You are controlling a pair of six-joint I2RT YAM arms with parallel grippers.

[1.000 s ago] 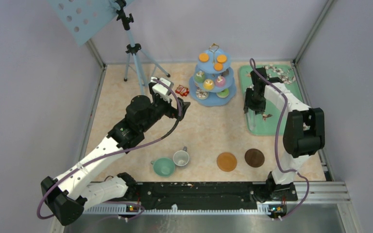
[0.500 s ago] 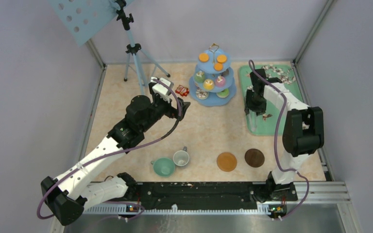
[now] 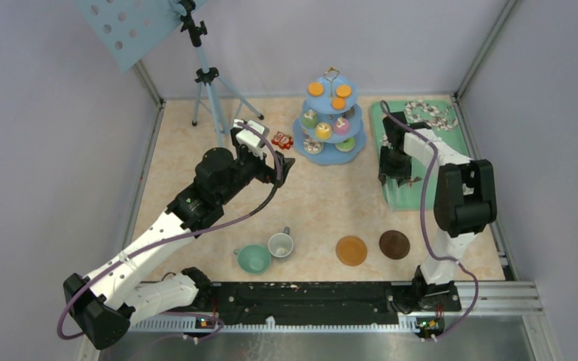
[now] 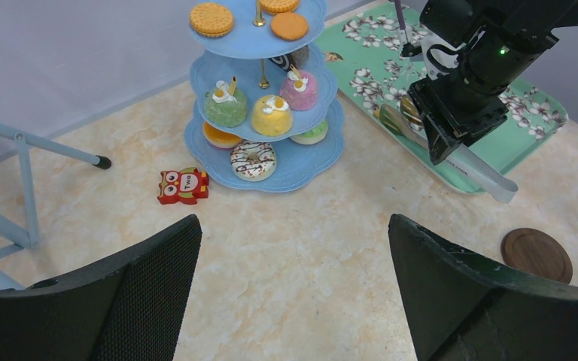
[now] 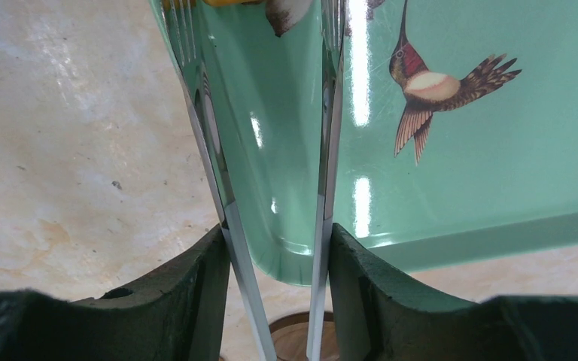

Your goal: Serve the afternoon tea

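While the three-tier stand [image 4: 301, 162] stands at the far middle of the table, it carries orange biscuits [image 4: 211, 19] on top, cupcakes [image 4: 271, 116] on the middle tier and donuts [image 4: 254, 160] on the bottom one. Judgement: the sweets look served, and the cups remain.

The teal cup [image 3: 254, 258] and the grey-white cup [image 3: 280, 244] sit side by side, touching or nearly so, at the near edge. Both are off the two brown coasters [image 3: 351, 250] [image 3: 394, 244], which lie bare to their right. A small red owl figure [image 4: 183, 186] lies just left of the stand's base.

Right of the stand is the green floral tray [image 4: 527, 120]. The tongs [image 4: 482, 174] lie along its left edge, their handle end jutting past the near rim toward the coasters.

Right gripper [image 5: 277, 248]: low over that rim, fingers [image 5: 196, 286] bracketing the tongs. Each pad presses an outer face of one metal arm, so the jaws are closed down onto the tongs. A narrow gap is left between the two blades. Judgement: this is a grasp on the tool, taken near the handle where the arms run closest. I cannot tell whether the tongs are lifted clear of the tray.

Left gripper [image 4: 293, 248]: held above bare table, aimed at the stand. Jaws are spread wide, holding nothing and touching nothing. It appears parked clear of the right arm's work.
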